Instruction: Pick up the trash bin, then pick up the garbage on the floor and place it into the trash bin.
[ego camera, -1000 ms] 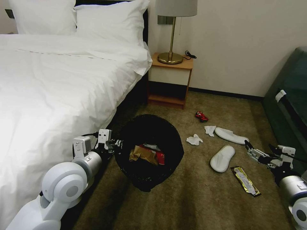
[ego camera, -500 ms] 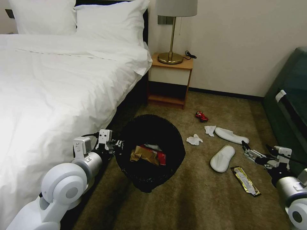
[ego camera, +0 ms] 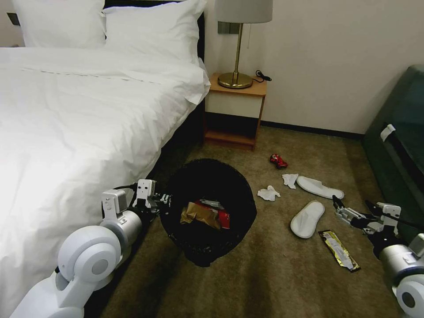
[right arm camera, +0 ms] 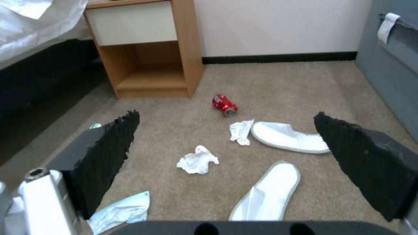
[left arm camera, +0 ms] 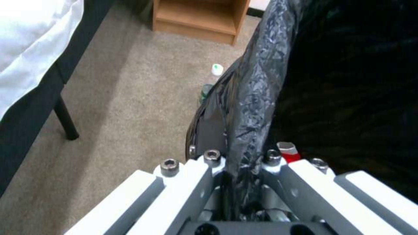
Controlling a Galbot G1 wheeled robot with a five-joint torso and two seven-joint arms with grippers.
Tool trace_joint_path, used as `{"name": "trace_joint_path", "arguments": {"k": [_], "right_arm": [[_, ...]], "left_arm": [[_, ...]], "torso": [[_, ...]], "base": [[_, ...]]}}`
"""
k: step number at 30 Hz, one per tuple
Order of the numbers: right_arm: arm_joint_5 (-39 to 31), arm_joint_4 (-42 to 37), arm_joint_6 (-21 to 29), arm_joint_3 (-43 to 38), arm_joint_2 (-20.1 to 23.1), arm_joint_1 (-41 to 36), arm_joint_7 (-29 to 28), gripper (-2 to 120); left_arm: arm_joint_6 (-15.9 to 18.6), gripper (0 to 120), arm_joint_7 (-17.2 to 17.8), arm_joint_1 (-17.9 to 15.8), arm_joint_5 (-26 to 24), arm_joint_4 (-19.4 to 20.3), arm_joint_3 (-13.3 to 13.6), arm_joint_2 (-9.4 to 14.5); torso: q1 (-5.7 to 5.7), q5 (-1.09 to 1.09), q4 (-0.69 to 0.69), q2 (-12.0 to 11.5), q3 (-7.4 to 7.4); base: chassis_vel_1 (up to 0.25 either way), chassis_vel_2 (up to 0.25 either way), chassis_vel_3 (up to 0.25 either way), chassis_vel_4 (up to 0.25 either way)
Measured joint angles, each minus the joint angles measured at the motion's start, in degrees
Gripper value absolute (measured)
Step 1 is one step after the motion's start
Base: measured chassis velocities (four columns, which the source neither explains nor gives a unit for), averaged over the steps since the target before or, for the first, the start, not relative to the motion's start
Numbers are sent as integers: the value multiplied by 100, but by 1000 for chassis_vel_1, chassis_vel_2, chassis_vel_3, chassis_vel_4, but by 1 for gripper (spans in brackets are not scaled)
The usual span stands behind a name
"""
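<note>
The bed cover is overexposed and glares white, while the trash bin inside is almost pure black. The carpet looks dim, with soft streaky shadows. Wrist views are slightly blurred.

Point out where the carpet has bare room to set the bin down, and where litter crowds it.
Bare carpet lies in front of the trash bin, between it and the yellow-green wrapper, and beyond the crushed can toward the wall. Crowded: tissues, two slippers and the open right gripper. The left gripper clamps the bin's rim.
</note>
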State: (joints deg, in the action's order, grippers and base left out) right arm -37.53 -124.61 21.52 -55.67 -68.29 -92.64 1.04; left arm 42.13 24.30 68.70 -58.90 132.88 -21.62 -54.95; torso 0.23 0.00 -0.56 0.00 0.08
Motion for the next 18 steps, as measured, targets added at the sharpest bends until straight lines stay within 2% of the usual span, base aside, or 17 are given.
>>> {"name": "trace_joint_path", "arguments": {"k": [18], "right_arm": [[37, 6, -1, 44, 4, -31, -1, 100]], "left_arm": [[0, 1, 18, 73, -9, 52, -25, 20]], "torso": [[0, -1, 0, 0, 0]], "base": [[-2, -2, 3, 3]]}}
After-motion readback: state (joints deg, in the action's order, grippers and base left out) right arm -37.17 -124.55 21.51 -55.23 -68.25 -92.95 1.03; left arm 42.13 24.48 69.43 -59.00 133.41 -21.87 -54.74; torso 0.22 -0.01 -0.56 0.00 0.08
